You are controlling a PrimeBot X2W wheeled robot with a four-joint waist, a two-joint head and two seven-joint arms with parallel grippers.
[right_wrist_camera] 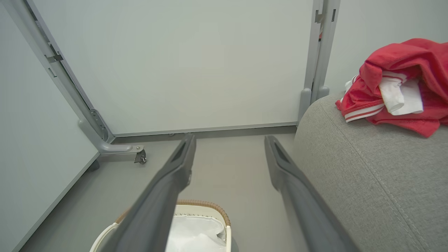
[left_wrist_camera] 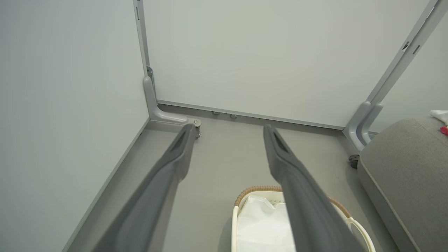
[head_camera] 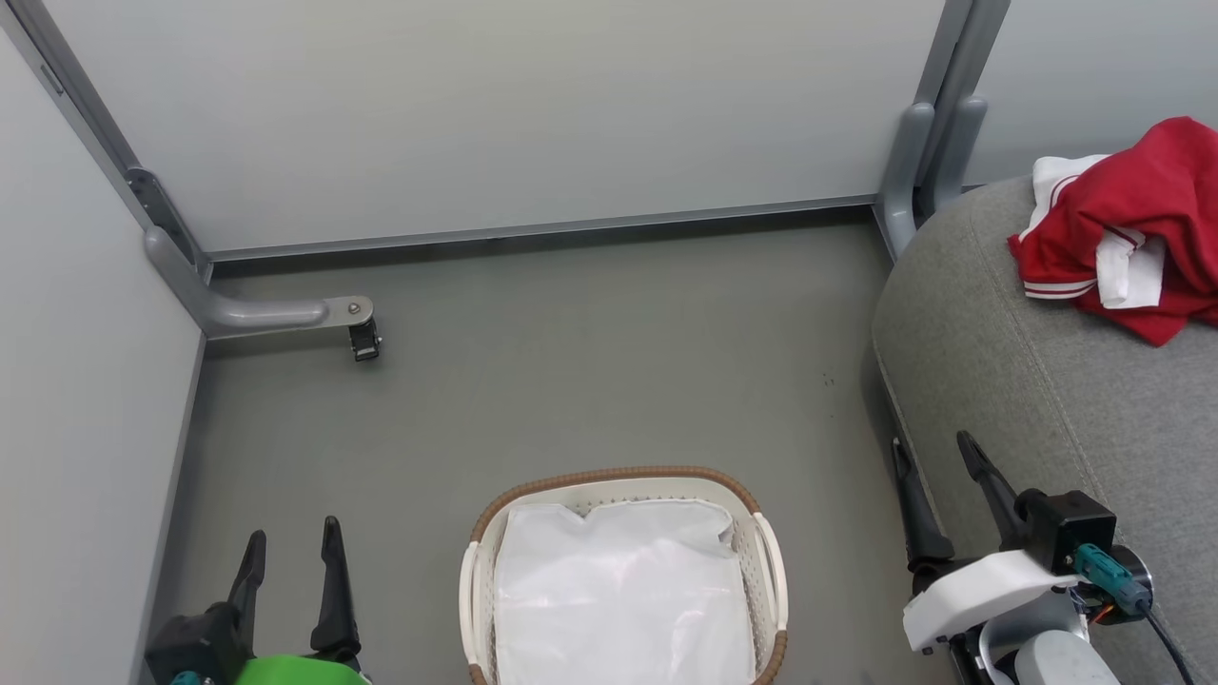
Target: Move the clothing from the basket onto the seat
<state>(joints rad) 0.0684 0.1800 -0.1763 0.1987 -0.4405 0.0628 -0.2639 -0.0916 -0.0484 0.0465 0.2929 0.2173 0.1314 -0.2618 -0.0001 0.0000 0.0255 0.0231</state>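
The clothing [head_camera: 1132, 228], a heap of red fabric with white stripes and white sleeves, lies on the grey seat [head_camera: 1056, 400] at the right; the right wrist view shows the clothing [right_wrist_camera: 399, 84] on the seat [right_wrist_camera: 371, 175] too. The basket [head_camera: 623, 580] stands on the floor at bottom centre, with a white liner showing inside it. My left gripper [head_camera: 292, 552] is open at the lower left, beside the basket, nothing between its fingers. My right gripper [head_camera: 937, 455] is open at the lower right, by the seat's front edge.
Pale partition walls close the space at the left and back. A grey wall foot with a caster [head_camera: 363, 340] juts onto the floor at the left. A grey post [head_camera: 928, 143] stands at the back right corner. Grey floor [head_camera: 609, 362] lies beyond the basket.
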